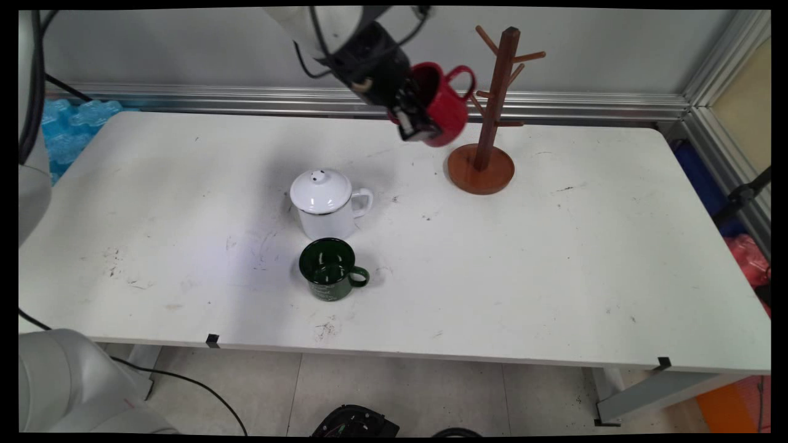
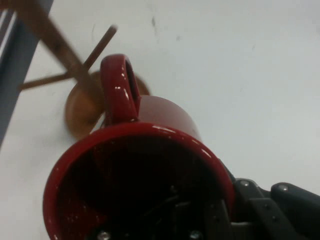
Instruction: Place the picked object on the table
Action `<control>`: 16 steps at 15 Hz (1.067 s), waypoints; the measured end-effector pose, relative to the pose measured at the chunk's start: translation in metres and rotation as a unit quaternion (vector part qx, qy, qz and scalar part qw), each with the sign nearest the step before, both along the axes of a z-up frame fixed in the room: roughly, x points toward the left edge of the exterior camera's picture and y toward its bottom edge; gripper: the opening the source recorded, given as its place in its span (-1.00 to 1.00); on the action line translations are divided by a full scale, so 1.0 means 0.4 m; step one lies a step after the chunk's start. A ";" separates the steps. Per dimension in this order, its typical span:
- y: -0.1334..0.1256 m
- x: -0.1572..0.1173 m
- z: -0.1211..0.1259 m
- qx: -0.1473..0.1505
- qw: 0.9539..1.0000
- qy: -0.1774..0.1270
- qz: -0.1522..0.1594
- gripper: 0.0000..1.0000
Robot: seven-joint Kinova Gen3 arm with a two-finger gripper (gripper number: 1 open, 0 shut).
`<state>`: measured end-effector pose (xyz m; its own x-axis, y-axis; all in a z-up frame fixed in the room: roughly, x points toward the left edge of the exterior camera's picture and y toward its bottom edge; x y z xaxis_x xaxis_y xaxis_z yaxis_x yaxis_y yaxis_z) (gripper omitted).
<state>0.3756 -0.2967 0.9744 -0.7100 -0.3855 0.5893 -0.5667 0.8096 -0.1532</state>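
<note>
Above the desk (image 1: 554, 258), the gripper (image 1: 414, 117) is holding a red mug (image 1: 446, 107) aloft, jaws clamping its rim, beside the wooden mug tree (image 1: 489, 117). Nearer the front, 2 mugs are sitting: a lidded white mug (image 1: 326, 206) and a green mug (image 1: 329, 269).

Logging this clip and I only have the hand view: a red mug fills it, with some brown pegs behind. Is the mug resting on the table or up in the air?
Observer: In the air. The gripper holds the red mug above the table, one finger inside its rim.
Operator: What do the pegs belong to?
Observer: A wooden mug tree on a round base, standing near the table's far edge. None of its pegs carries a mug.
Operator: Which way does the handle point?
Observer: Toward the tree's post, close to a peg but not hooked on.
Operator: Anything else on the table?
Observer: A white lidded mug and, just in front of it, a green mug.
</note>
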 end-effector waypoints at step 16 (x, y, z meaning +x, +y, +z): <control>-0.151 0.246 -0.056 0.034 0.993 -0.106 -0.032 -1.00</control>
<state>0.4739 -0.3569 0.9520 -0.8397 -0.3704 0.3972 -0.4751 0.8552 -0.2069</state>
